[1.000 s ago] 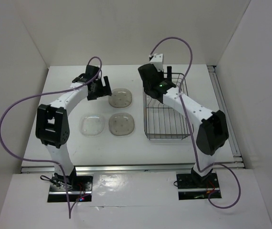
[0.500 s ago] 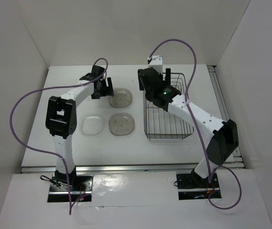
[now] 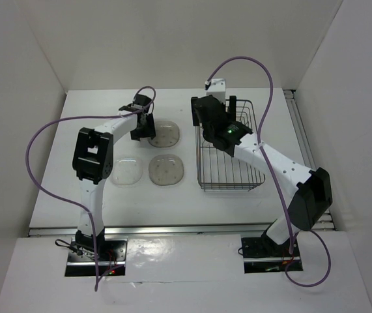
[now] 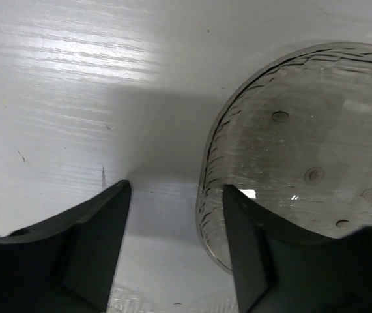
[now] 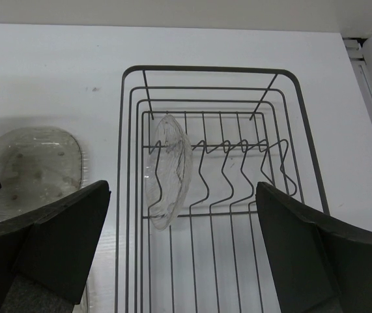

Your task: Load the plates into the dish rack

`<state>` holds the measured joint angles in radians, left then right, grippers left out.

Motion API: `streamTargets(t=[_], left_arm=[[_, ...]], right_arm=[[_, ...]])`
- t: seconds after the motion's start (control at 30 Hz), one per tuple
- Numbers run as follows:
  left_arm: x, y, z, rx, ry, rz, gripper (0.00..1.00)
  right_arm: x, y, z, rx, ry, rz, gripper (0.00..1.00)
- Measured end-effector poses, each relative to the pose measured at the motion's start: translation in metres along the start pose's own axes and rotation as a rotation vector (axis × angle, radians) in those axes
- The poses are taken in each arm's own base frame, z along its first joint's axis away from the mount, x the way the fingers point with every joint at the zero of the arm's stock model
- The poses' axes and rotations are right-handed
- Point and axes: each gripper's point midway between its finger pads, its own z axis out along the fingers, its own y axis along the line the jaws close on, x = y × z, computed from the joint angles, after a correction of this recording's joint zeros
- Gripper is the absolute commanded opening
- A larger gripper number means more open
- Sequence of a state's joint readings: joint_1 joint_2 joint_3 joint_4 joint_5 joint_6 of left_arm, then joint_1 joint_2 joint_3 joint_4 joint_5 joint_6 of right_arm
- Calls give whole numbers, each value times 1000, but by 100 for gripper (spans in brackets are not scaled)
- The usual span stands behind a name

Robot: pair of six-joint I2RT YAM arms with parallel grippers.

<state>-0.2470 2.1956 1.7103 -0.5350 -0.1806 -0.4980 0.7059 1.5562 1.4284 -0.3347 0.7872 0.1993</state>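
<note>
Left pincer [image 4: 176, 189] parted astride grey plate [image 4: 303, 130] rim, right pincer [image 5: 182, 189] wide, empty

I count four plates. Two are smoky grey-brown with faint dots: the far smoky plate [image 3: 166, 134] and the near smoky plate [image 3: 167, 169], one behind the other on the table [image 3: 172, 195]. Two are clear: the clear plate on the table [image 3: 126, 171], left of the near smoky one, and the clear plate in the rack [image 5: 166, 169], standing on edge. That makes three plates on the table and one racked.

There is one dish rack [image 3: 234, 166], on the right. There are two arms, the left arm [image 3: 93, 153] and the right arm [image 3: 270, 160]. Each trails one purple cable, and each ends in a gripper with two dark fingers: the left gripper [image 4: 176, 195] and the right gripper [image 5: 180, 195].
</note>
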Motion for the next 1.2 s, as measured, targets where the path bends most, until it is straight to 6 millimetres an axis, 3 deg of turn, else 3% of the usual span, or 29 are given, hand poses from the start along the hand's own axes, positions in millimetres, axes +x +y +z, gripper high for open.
streamTargets(t=[0.1, 0.2, 0.23, 0.3, 0.33, 0.57, 0.7, 0.83, 1.0, 1.13, 1.2], left_arm=[[1, -3, 1, -12, -1, 9, 47], [0, -8, 1, -15, -5, 19, 42], [0, -9, 2, -17, -7, 22, 28], [-3, -9, 1, -22, -15, 21, 15], [-8, -11, -1, -18, -26, 21, 0], [-17, -11, -5, -29, -51, 11, 0], [-24, -7, -20, -40, -79, 7, 0], [-36, 5, -69, -35, -153, 13, 0], [-62, 11, -167, 50, -338, 0, 0], [-81, 0, -241, 153, -512, 6, 0], [-81, -13, -264, 211, -561, 18, 0]], right_arm=[[4, -1, 2, 0, 4, -1, 100], [8, -3, 3, 2, 11, -7, 100], [9, -3, 3, 2, 12, -8, 100], [9, -4, 3, 0, 12, -8, 100], [9, -5, 2, -1, 12, -7, 100], [2, -7, 0, -28, 2, 14, 100], [11, 9, 3, -194, 23, 46, 100], [17, 21, 4, -407, 44, 101, 100], [-6, 39, -1, -616, -11, 168, 100], [-26, 59, -10, -790, -74, 208, 100], [-30, 66, -9, -842, -87, 223, 100]])
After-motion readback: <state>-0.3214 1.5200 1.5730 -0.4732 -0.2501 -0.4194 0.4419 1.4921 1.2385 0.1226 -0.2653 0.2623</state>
